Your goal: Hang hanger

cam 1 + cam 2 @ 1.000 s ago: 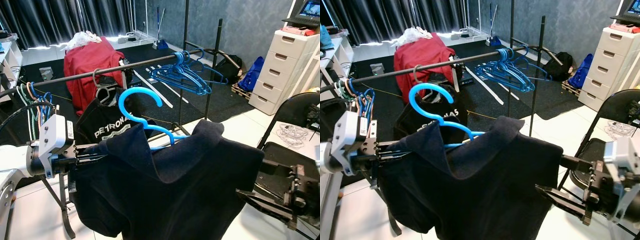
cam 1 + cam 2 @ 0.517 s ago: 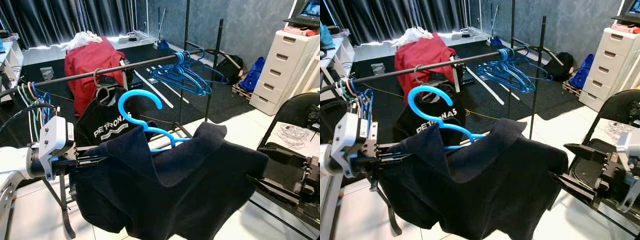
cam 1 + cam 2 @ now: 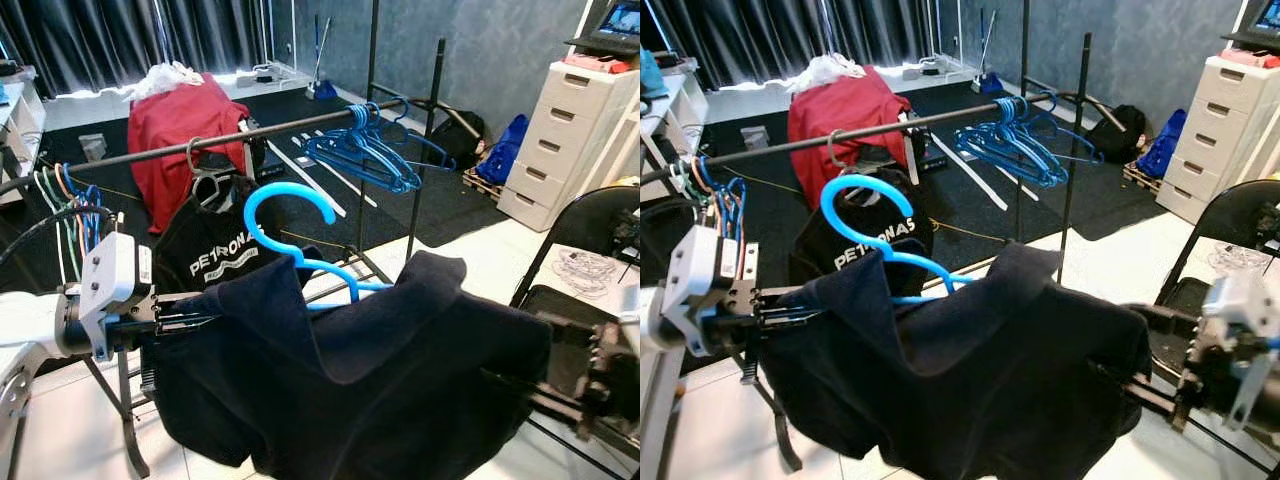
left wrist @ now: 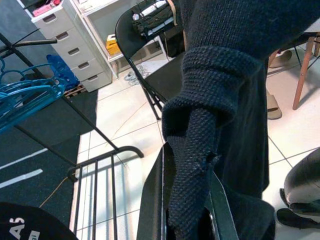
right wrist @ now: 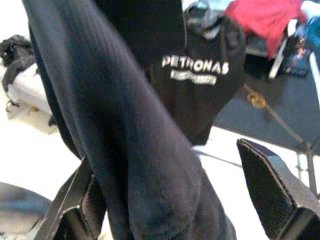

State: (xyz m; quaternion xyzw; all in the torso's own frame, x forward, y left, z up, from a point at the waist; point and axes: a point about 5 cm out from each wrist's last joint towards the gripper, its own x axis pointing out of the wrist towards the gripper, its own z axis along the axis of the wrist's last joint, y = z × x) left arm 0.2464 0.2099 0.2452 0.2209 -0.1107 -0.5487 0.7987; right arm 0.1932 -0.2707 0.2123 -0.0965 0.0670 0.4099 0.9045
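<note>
Hanger (image 3: 300,235), bright blue plastic, sits inside a dark navy sweater (image 3: 350,380), its big hook curling up above the collar, just in front of and below the black rail (image 3: 200,143); the hook is not on the rail; the sweater drapes wide between the 2 arms. Left gripper (image 4: 187,210) is clamped on a folded knit edge of the sweater at its left shoulder, the 2 black fingers (image 4: 220,215) pressed to either side of the cloth. Right gripper (image 5: 175,200) reaches in at the sweater's right side with its fingers (image 5: 270,190) spread wide apart, a fold of the dark cloth lying between them and against one finger. Behind the sweater a black shirt (image 3: 215,250) with white lettering hangs from the rail on a grey hook; further right on the rail is a bunch of blue hangers (image 3: 365,150); at the rail's left end hang several coloured hangers (image 3: 70,200). Beyond the rail a red cloth (image 3: 180,130) is draped over something on the dark carpet; a white drawer unit (image 3: 570,130) stands at the far right, with a black folding chair (image 3: 590,230) near it on the white tiles.
</note>
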